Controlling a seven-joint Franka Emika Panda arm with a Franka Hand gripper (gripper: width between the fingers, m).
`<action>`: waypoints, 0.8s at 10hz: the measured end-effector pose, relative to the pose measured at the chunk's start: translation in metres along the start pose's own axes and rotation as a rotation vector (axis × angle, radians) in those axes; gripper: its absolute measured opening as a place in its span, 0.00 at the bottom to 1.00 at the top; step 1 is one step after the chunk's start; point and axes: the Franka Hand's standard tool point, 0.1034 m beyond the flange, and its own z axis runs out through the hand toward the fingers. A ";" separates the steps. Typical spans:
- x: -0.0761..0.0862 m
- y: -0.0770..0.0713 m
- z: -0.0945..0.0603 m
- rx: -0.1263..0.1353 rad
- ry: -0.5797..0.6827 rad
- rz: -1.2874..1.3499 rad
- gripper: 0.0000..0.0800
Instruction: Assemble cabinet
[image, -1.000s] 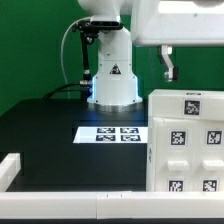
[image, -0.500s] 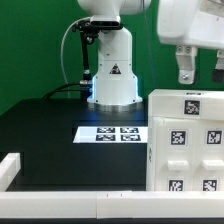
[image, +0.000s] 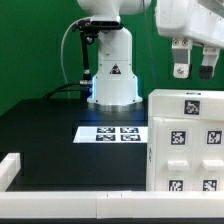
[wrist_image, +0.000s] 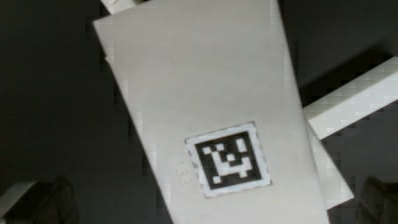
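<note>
The cabinet (image: 186, 140) is a white box with several black-and-white tags on its front and top, standing on the black table at the exterior view's right. My gripper (image: 193, 67) hangs in the air above its top, apart from it, jaws open and empty. In the wrist view a white cabinet panel (wrist_image: 187, 90) with one square tag (wrist_image: 231, 160) fills the middle, below my gripper (wrist_image: 205, 208). The dark fingertips (wrist_image: 36, 203) stand on either side of the panel. A second white edge (wrist_image: 361, 98) shows beside it.
The marker board (image: 112, 133) lies flat on the table in front of the white robot base (image: 110, 70). A white rail (image: 60, 198) runs along the table's near edge and turns up at the exterior view's left. A green wall stands behind.
My gripper has turned above the cabinet, so both open fingers now show. The cabinet has not moved.
</note>
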 end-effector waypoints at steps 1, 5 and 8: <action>0.002 -0.002 0.006 -0.018 -0.020 -0.136 1.00; 0.000 -0.007 0.027 -0.011 -0.047 -0.124 1.00; -0.003 -0.006 0.039 -0.017 -0.056 -0.089 1.00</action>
